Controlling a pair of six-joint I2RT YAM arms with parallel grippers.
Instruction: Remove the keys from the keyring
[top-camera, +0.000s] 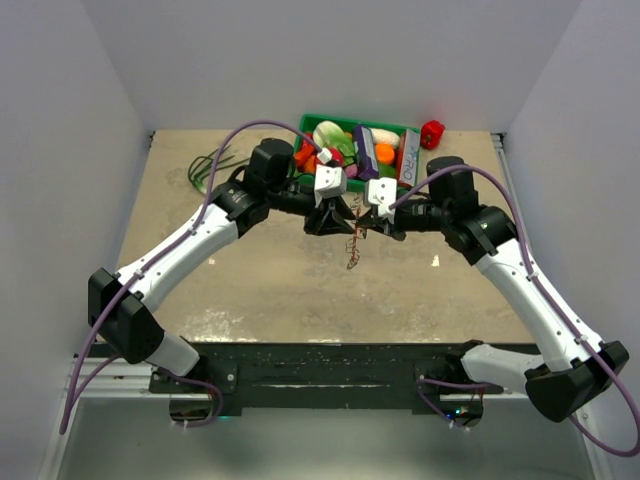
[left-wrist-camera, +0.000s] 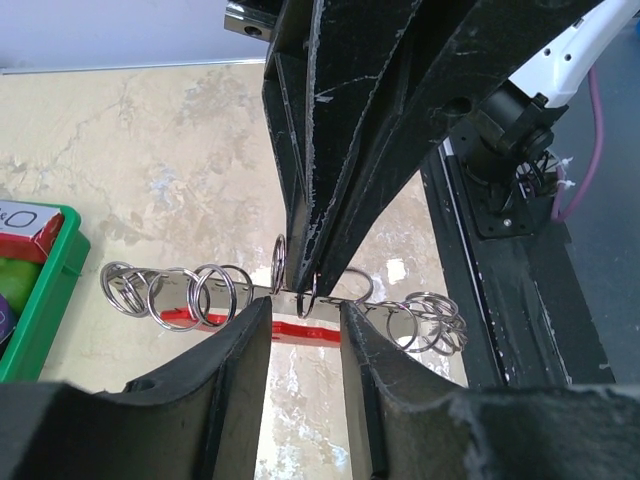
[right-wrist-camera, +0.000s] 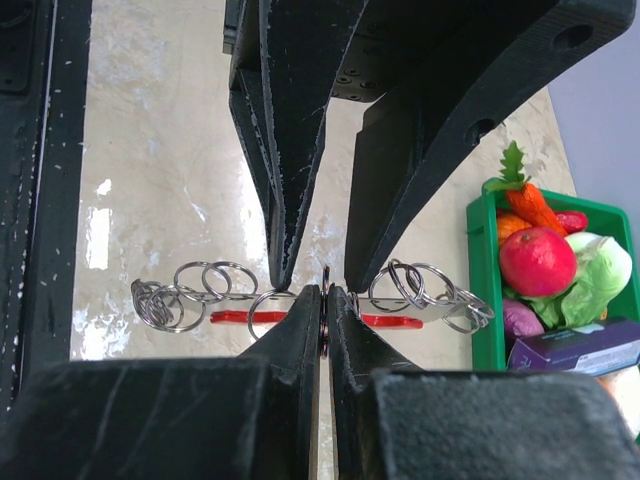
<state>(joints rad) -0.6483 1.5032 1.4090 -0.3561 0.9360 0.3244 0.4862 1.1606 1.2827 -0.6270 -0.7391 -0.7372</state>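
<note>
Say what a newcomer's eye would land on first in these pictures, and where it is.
Two white-and-black robot arms meet over the middle of the beige table, the right tool shut on a row of thin silvery metal rings along a red strip, the left tool open astride it. A green plastic bin of colourful toy food sits at the far edge.

Light is bright, even and diffuse, falling from above. In the overhead view the arms cast only faint, soft shadows on the worktop (top-camera: 270, 285), and the white walls read pale without burning out. That view is coarse, with the small metal parts barely resolved. In the wrist views the glossy worktop throws white glare patches, and the keyring (right-wrist-camera: 155, 302) glints, sharply in focus. The left tool (left-wrist-camera: 307, 330) and right tool (right-wrist-camera: 325, 305) sit dark and slightly soft nearest the lens.
</note>
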